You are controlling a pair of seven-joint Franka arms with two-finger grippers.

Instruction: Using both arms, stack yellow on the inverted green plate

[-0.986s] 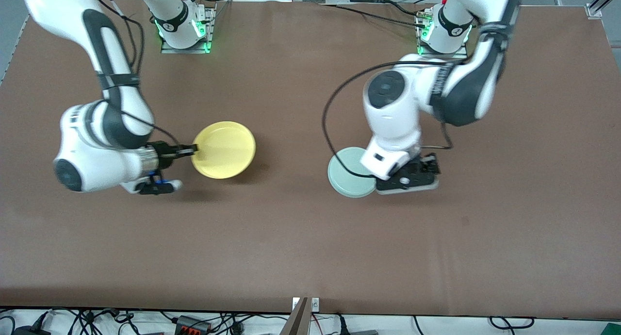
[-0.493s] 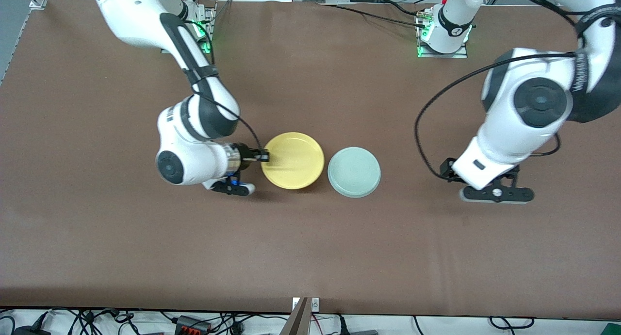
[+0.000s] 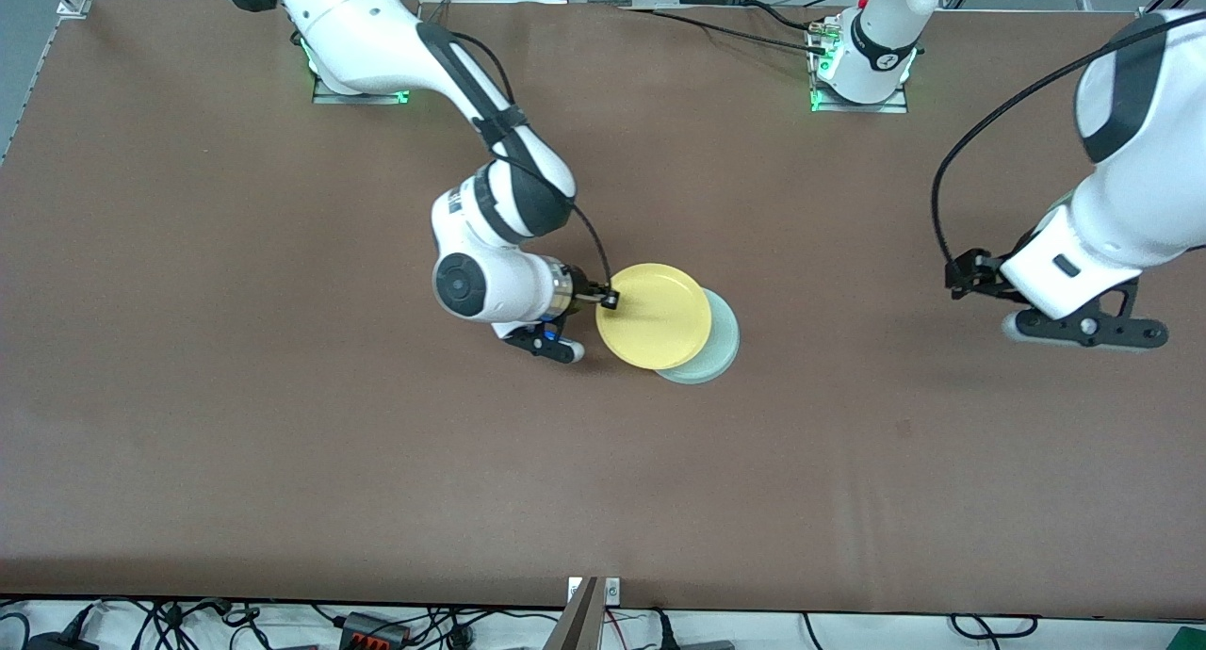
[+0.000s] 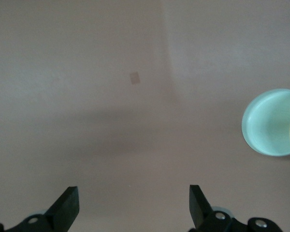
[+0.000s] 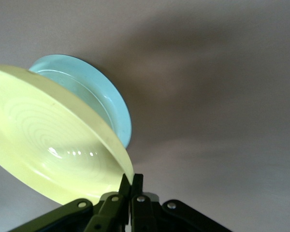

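Landmark: round, shallow, pale mint-green plastic plate, lying upside down on the brown table, about midway between the two arm bases.

Change since half a second ago: the round, bright-yellow plastic plate, then beside the green plate on its right-arm side, now overlaps most of it from above, offset toward the right arm's end. The left gripper has drawn farther from the green plate, toward the left arm's end.

Writing: none legible.

Right gripper: reaches in sideways from the right-arm side of the green plate, fingers pinched narrow on the yellow plate's rim.

Left gripper: well apart from the green plate, over bare table, fingers spread wide and holding nothing.
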